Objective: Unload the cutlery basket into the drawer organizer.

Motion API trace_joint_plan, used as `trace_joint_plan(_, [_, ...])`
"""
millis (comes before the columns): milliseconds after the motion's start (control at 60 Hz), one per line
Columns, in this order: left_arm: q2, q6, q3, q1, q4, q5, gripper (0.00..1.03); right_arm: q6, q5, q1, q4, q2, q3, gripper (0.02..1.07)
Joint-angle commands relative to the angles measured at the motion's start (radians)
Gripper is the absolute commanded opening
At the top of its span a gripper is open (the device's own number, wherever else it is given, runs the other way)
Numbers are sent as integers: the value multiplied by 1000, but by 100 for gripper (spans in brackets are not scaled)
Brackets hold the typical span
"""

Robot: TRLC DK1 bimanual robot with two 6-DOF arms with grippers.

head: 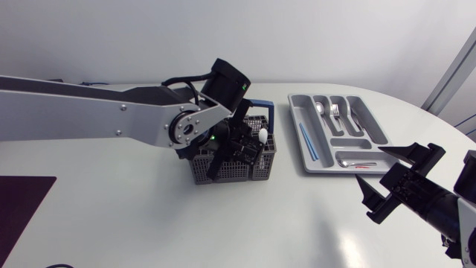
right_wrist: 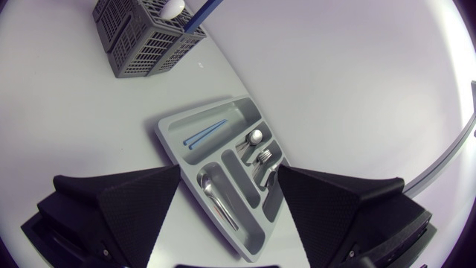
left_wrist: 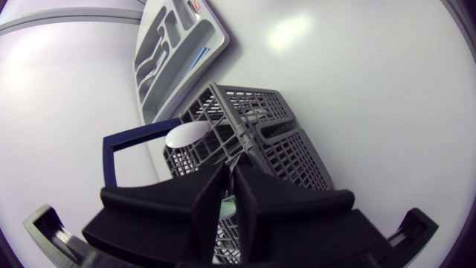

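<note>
The grey cutlery basket (head: 256,170) with a blue handle (head: 264,106) stands mid-table. My left gripper (head: 229,154) is sunk into it from above. In the left wrist view its fingers (left_wrist: 268,201) stand almost together in a basket (left_wrist: 290,149) compartment, pinching a thin pale cutlery handle (left_wrist: 227,208); what sort of utensil it is stays hidden. A white spoon (left_wrist: 190,135) stands just ahead of them. The grey drawer organizer (head: 292,112) lies to the right, holding spoons, forks (head: 335,110) and blue sticks (head: 308,141). My right gripper (head: 370,164) hovers open and empty near its front right corner.
From the right wrist view the organizer (right_wrist: 167,134) lies ahead of the open right gripper (right_wrist: 230,190), with the basket (right_wrist: 145,45) farther off. A dark mat (head: 18,205) lies at the table's front left. Bare white tabletop surrounds basket and organizer.
</note>
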Motion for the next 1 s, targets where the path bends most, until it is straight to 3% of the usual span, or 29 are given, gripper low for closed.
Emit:
trace_joint_plan(0, [-49,24,-49,5,20,-9,13,16,-3,10,-17,-20,-28,97])
trace_joint_plan(583, [-133,-1,-106,7,70,-7,14,16,-2,13,-78,-120,-53,97])
trace_joint_plan(750, [-118,10,-114,5,70,-7,43,14,0,13,-101,-149,-57,97])
trace_joint_plan(983, [-97,31,-105,10,62,-9,58,11,-2,15,-103,-155,-57,97])
